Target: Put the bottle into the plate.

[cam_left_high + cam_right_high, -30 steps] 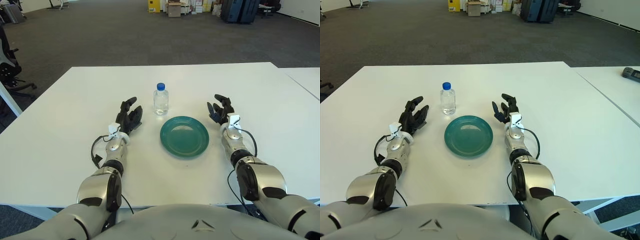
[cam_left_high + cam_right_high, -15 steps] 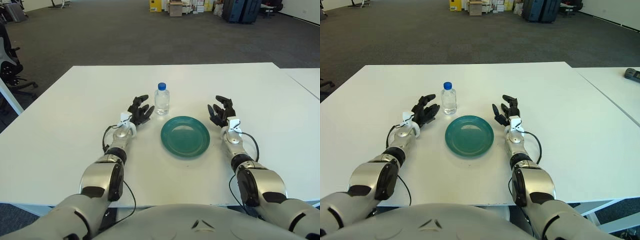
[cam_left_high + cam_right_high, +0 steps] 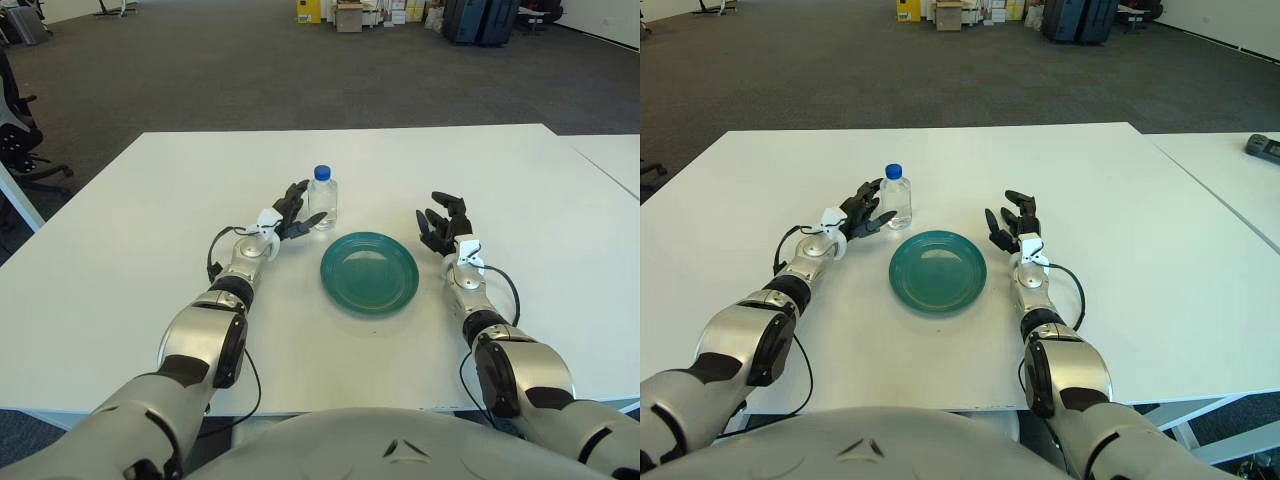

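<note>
A small clear bottle [image 3: 322, 199] with a blue cap stands upright on the white table, just behind the left rim of a round teal plate [image 3: 369, 271]. My left hand [image 3: 296, 212] is right beside the bottle's left side, fingers spread open and reaching around it, not closed on it. My right hand [image 3: 442, 224] rests open on the table just right of the plate. The plate holds nothing.
The white table [image 3: 130, 240] stretches wide on both sides. A second white table [image 3: 1240, 190] stands to the right with a dark device [image 3: 1263, 146] on it. Office chairs [image 3: 20, 130] stand at the far left on grey carpet.
My left hand has moved forward and to the right, from well left of the plate up to the bottle's left side. The right hand, bottle and plate have stayed put.
</note>
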Robot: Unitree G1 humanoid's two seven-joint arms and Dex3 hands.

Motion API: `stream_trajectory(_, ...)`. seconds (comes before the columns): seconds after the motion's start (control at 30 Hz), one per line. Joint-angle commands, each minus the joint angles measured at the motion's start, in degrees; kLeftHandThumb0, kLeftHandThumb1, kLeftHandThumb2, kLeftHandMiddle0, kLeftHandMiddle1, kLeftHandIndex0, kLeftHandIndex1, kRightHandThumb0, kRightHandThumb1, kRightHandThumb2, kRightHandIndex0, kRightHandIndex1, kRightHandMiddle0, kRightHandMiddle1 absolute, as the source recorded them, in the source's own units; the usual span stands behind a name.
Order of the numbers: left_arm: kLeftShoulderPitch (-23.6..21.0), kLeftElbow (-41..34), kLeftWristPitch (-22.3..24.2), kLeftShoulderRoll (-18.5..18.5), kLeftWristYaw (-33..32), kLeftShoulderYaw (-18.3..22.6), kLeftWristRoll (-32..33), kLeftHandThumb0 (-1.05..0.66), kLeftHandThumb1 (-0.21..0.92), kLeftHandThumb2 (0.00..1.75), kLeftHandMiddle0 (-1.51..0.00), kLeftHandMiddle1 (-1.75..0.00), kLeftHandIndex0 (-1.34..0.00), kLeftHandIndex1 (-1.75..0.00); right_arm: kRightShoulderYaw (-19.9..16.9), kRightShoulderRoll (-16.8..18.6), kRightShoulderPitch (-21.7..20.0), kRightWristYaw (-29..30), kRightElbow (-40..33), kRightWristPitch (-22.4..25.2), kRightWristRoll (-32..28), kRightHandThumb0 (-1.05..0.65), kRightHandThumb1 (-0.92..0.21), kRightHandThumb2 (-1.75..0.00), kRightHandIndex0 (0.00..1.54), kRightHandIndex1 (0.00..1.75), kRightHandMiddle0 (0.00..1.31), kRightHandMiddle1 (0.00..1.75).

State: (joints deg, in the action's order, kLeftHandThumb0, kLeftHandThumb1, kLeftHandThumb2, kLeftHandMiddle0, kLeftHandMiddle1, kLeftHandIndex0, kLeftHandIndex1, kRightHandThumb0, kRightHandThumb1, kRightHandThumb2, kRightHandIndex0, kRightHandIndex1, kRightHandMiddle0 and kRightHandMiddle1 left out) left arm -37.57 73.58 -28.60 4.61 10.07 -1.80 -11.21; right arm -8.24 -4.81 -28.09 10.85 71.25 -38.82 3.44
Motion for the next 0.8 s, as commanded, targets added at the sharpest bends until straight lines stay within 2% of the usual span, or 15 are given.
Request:
stream_trajectory(0.0, -2.21, 0.65, -0.76, 0.89, -1.81, -1.61, -1.98, -1.04, 0.92, 0.12, 0.00, 0.00, 0.00, 0.00, 0.18, -0.14, 1.06, -0.73, -0.24, 0.44, -0.08, -0.57, -0.73, -0.62, 0.45, 0.21, 0.00, 0.98)
stream_trajectory(0.3, -2.84, 1.18, 0.03, 0.82, -2.45, -2.94, -3.37, -1.05, 0.90, 0.09, 0.00, 0.00, 0.00, 0.00, -0.14, -0.06, 1.87, -1.98, -0.65, 0.42, -0.62, -0.59, -0.74, -0.61, 0.42, 0.22, 0.00, 0.97)
stream_trajectory(0.6, -3.26, 1.23, 1.91, -0.01, -1.10, -1.53, -1.40, -1.04, 0.90, 0.07, 0.00, 0.00, 0.00, 0.00, -0.71, 0.11, 2.57, -2.98, -1.25, -0.03, -1.36, -0.58, -0.74, -0.59, 0.42, 0.23, 0.00, 1.00)
stream_trajectory(0.7, -3.71, 1.38, 3.02, -0.72, -1.09, -0.52, -0.33, -1.04, 0.90, 0.07, 0.00, 0.00, 0.00, 0.00, -0.99, -0.02, 2.85, -3.70, -1.46, -0.46, -1.71, -0.56, -0.74, -0.61, 0.41, 0.29, 0.00, 1.04)
stream_trajectory(0.77, -3.86, 1.39, 3.39, -1.00, -1.14, -0.23, -0.03, -1.03, 0.90, 0.07, 0.00, 0.00, 0.00, 0.00, -1.09, -0.04, 3.07, -4.00, -1.62, -0.76, -1.78, -0.53, -0.71, -0.66, 0.38, 0.41, 0.00, 1.07)
